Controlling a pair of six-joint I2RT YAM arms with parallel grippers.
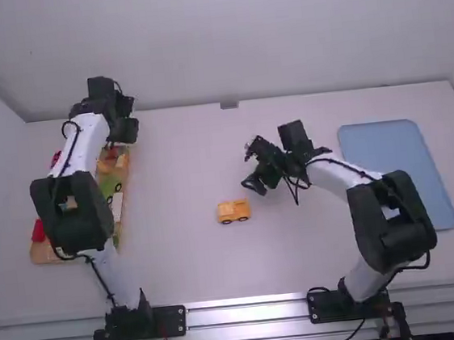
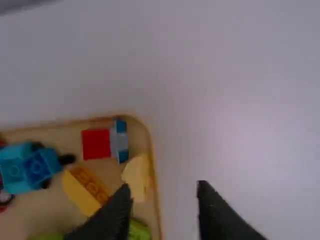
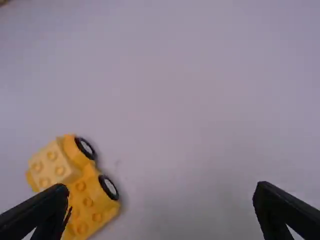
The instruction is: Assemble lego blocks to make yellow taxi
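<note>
My right gripper point(image 3: 161, 189), wide open and empty, is nearer the yellow taxi point(image 1: 234, 211); my left gripper point(image 2: 164, 187) gapes, empty.

The taxi point(image 1: 234, 211), yellow with black wheels point(image 3: 108, 188), stands upright mid-scene toward the near side, a paler studded block point(image 3: 53, 165) on top.

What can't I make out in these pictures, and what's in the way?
High view: the middle of the tray, under the left arm.
High view: whether the yellow car has far-side wheels; its body hides that.
Left wrist view: part of a green piece, behind the left hand.
Right wrist view: one corner of the car, behind the right hand.
</note>
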